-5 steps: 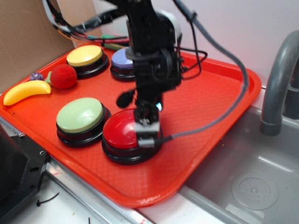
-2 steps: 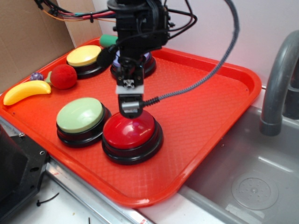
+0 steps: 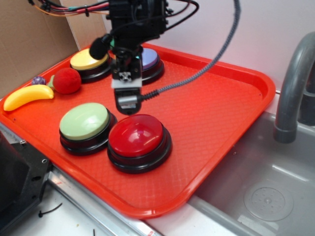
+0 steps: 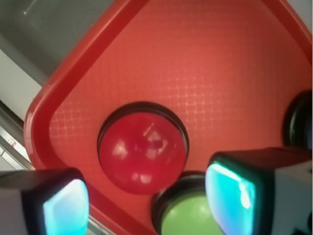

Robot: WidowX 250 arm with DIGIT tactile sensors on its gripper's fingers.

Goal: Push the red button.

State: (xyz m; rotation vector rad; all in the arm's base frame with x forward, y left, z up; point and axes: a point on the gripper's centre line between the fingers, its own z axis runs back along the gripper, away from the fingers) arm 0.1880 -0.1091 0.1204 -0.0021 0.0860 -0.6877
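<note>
Here the red button (image 3: 139,141) is seen low at centre on the orange tray (image 3: 216,113), untouched, while the gripper (image 3: 127,102) is held above it, jaws parted and empty

Glossy red button (image 3: 136,136), black base

We see the red button (image 3: 136,136) as glossy plastic, its dome catching highlights above a black base. The tray (image 3: 216,118) is red plastic with a fine cross-hatched texture. The green button (image 3: 84,120) looks duller. The red ball (image 3: 67,80) is fuzzy, the banana (image 3: 27,97) smooth, the sink (image 3: 261,187) matt grey metal.
</note>
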